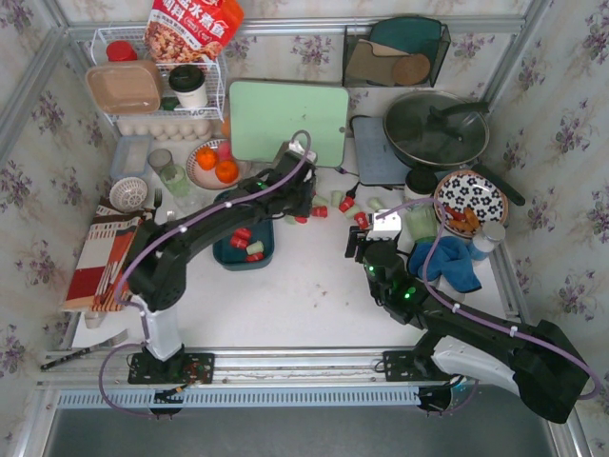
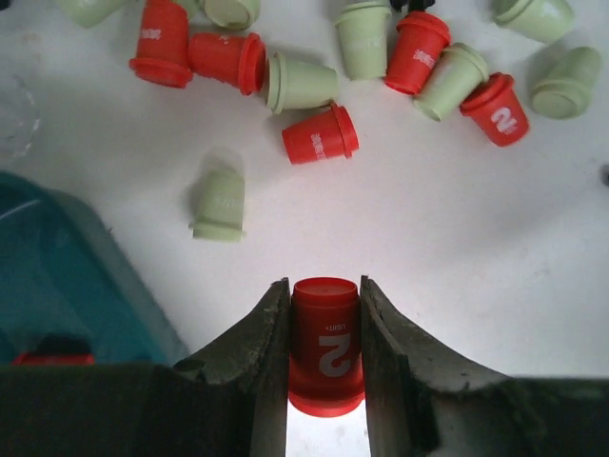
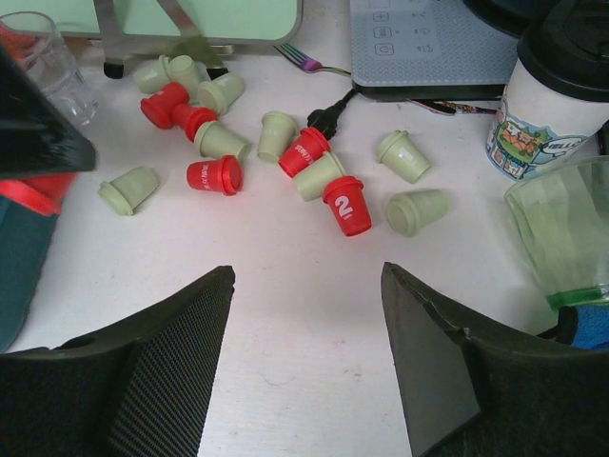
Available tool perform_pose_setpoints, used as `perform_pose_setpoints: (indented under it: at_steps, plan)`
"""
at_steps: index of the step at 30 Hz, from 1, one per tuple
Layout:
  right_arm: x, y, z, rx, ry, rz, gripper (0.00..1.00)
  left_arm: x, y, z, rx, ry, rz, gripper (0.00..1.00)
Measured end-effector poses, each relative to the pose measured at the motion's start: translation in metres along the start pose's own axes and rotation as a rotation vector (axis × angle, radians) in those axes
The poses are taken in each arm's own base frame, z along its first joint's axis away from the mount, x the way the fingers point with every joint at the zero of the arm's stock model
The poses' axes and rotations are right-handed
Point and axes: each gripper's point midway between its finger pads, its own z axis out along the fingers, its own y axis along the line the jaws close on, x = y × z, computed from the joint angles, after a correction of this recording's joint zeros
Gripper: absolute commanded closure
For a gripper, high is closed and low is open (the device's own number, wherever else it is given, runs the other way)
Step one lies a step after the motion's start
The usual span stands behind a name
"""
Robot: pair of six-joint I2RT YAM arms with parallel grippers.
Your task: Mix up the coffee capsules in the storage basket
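My left gripper [image 2: 324, 286] is shut on a red coffee capsule [image 2: 324, 345] marked "2", held well above the white table to the right of the dark teal storage basket [image 2: 76, 276]. In the top view this gripper [image 1: 299, 208] hangs by the basket's [image 1: 221, 255] far right corner. Red and green capsules [image 1: 246, 243] lie inside the basket. Several loose red and mint green capsules [image 3: 304, 157] are scattered on the table beyond it. My right gripper [image 3: 306, 271] is open and empty over bare table, in front of that scatter.
A green cutting board [image 1: 288, 122] stands behind the capsules, and a plate of oranges [image 1: 214, 164] sits to its left. A grey scale [image 3: 428, 43], a paper cup [image 3: 552, 105] and a green tumbler [image 3: 561, 233] stand to the right. A blue cloth [image 1: 457, 262] lies by the right arm.
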Motion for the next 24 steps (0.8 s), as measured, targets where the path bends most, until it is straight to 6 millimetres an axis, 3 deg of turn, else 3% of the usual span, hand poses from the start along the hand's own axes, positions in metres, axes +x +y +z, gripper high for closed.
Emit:
perform_pose_setpoints:
  at_steps: [4, 9, 17, 24]
  plan:
    - [0.000, 0.000, 0.000, 0.000, 0.000, 0.000, 0.29, -0.010, 0.003, -0.035, 0.005, -0.085, 0.003, 0.92]
    - [0.000, 0.000, 0.000, 0.000, 0.001, -0.001, 0.28, -0.003, 0.030, -0.064, -0.079, -0.143, 0.029, 0.92]
    - [0.005, 0.001, 0.001, -0.002, 0.013, -0.010, 0.28, 0.040, 0.077, -0.076, -0.228, -0.104, 0.043, 0.92]
    - [0.011, 0.004, 0.004, -0.004, 0.033, -0.027, 0.28, 0.068, 0.096, -0.075, -0.288, -0.061, 0.035, 0.91]
